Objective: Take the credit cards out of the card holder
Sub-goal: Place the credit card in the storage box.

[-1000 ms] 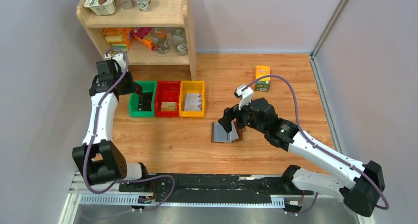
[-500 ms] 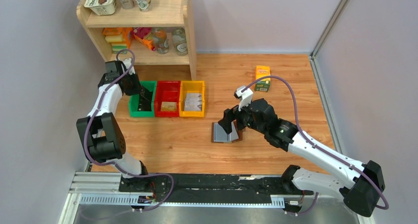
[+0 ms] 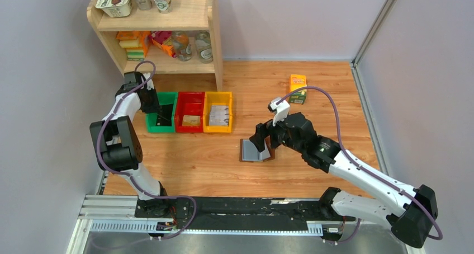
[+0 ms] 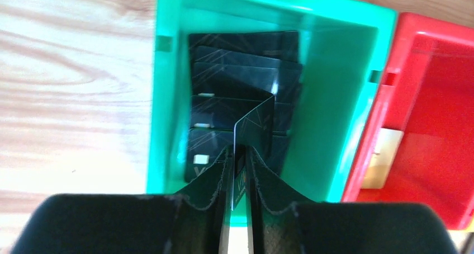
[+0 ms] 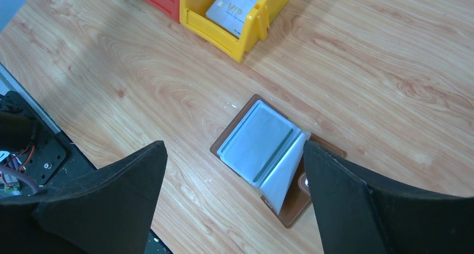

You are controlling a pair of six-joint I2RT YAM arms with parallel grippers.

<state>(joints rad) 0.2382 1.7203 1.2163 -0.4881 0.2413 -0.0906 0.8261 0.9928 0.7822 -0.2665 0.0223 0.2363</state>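
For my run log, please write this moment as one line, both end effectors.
left end effector: dark card between fingers, grip unclear, over green bin | right end effector: open above card holder

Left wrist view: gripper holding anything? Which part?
The left gripper has a dark card between its fingers by its near end, above the green bin; clamped or loose, cannot tell.

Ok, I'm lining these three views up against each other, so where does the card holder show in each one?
Top external: the card holder lies open on the table, just right of centre.
Left wrist: not in it.
Right wrist: the card holder lies open at the centre of the picture, between the two fingers.
Shared landmark: the red bin, left of centre in top external, at the right edge in left wrist, and at the top edge in right wrist.
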